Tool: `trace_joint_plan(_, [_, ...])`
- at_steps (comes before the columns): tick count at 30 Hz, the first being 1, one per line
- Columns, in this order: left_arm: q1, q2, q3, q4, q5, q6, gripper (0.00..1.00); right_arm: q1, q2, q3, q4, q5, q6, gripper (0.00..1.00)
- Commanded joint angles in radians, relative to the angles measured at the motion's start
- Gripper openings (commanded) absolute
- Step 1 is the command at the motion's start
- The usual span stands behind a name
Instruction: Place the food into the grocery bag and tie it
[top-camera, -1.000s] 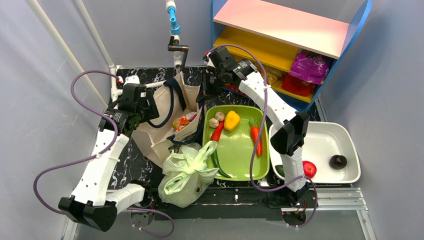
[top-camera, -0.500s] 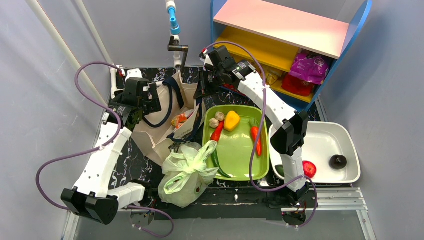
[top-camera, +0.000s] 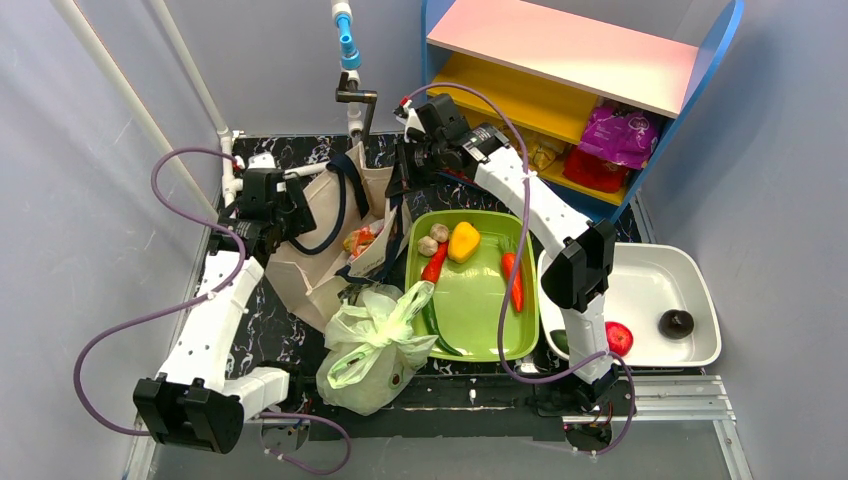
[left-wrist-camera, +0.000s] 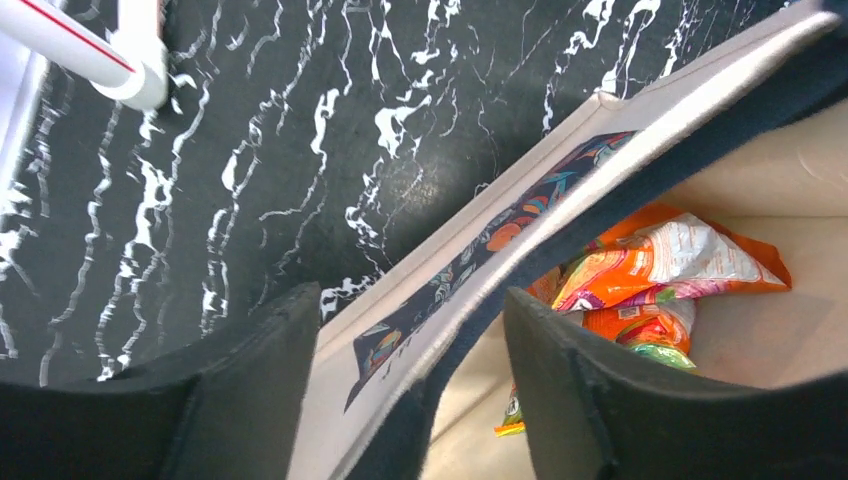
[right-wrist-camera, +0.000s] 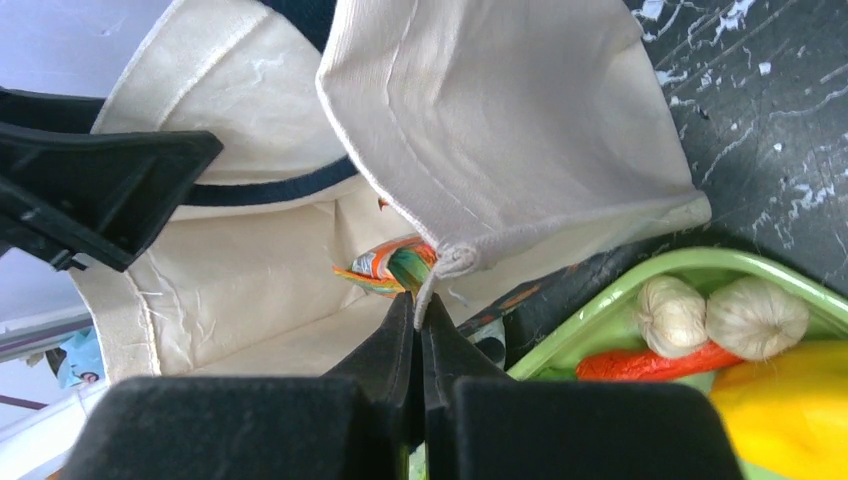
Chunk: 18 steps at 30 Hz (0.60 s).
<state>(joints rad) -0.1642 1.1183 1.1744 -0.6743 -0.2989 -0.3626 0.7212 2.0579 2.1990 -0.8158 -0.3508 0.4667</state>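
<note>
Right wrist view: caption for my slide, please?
Shut jaws pinch the rim of the canvas tote, snack packet inside, green tray beside.

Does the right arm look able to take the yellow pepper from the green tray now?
Probably not at once: the right gripper is shut on the canvas tote at its edge and would have to release it. The yellow pepper itself lies uncovered on the green tray, nearby.

The left arm (top-camera: 215, 320) reaches along the left side toward the far end, and the left gripper (left-wrist-camera: 408, 305) has its jaws apart. The right arm (top-camera: 540, 205) stretches far and leftward, its right gripper (right-wrist-camera: 420, 310) pinched tight on the canvas tote (right-wrist-camera: 500, 130) edge.
</note>
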Motion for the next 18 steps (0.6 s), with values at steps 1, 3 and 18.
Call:
trace_joint_plan(1, [0.041,-0.058,-0.063,0.100,0.142,-0.057,0.57,-0.002,-0.060,-0.029,0.211,-0.022,-0.037,0.01])
trace_joint_plan(3, [0.044,-0.073,-0.087,0.113,0.160,-0.070,0.38,-0.002,-0.059,-0.035,0.259,-0.003,-0.040,0.01])
trace_joint_plan(18, [0.051,-0.203,-0.140,0.046,0.092,-0.201,0.00,-0.049,-0.024,0.076,0.295,-0.031,-0.005,0.48])
